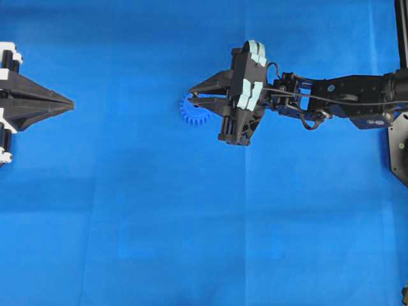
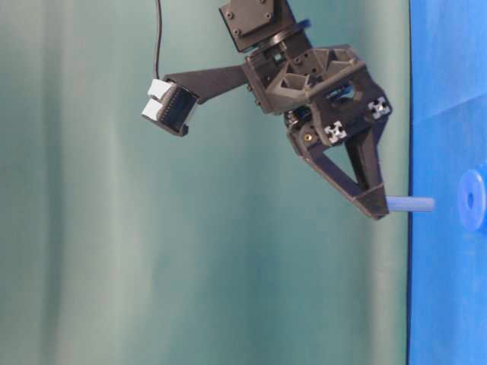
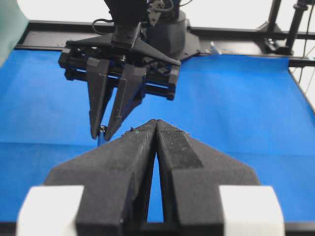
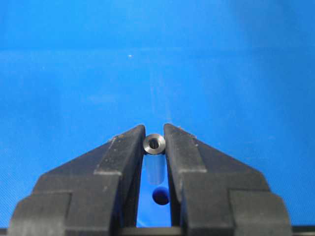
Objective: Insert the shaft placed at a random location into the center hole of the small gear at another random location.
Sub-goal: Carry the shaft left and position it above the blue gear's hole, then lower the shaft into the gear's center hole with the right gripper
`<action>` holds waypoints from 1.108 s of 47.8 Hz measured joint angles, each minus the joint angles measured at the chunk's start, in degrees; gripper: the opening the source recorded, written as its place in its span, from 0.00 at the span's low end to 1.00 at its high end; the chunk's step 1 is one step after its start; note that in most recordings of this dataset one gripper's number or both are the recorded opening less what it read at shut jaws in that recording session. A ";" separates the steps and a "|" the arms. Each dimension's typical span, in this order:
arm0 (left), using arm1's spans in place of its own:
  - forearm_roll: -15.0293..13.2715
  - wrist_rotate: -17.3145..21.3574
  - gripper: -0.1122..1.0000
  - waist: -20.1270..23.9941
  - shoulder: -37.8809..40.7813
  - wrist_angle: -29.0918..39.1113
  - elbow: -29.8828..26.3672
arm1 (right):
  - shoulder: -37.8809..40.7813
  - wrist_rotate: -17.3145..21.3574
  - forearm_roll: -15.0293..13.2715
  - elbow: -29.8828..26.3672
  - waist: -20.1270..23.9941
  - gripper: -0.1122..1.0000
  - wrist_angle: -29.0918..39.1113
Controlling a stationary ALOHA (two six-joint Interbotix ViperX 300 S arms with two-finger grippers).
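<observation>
My right gripper (image 1: 191,94) is shut on the shaft (image 4: 154,143), a short blue pin held upright between its fingertips (image 4: 172,142). In the table-level view the shaft (image 2: 411,204) sticks out from the fingertips toward the small gear (image 2: 472,199), with a short gap between them. The blue gear (image 1: 194,112) lies on the cloth, partly hidden under the right gripper. The center hole (image 4: 160,195) shows dark between the fingers, just beyond the shaft's lower end. My left gripper (image 1: 70,102) is shut and empty at the far left, also seen in its wrist view (image 3: 156,123).
The blue cloth (image 1: 191,242) covers the table. The right arm (image 1: 338,95) stretches in from the right edge. A black frame and the arm's base (image 3: 167,39) stand at the cloth's far side in the left wrist view.
</observation>
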 measured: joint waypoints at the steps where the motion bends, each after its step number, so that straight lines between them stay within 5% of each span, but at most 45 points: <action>1: -0.09 -0.09 0.10 0.00 0.00 0.00 0.00 | 0.09 0.00 0.09 0.00 0.09 0.13 0.00; 53: 0.00 0.00 0.10 0.00 0.00 -0.09 0.00 | 5.45 -0.09 0.35 -0.79 0.09 0.13 -2.72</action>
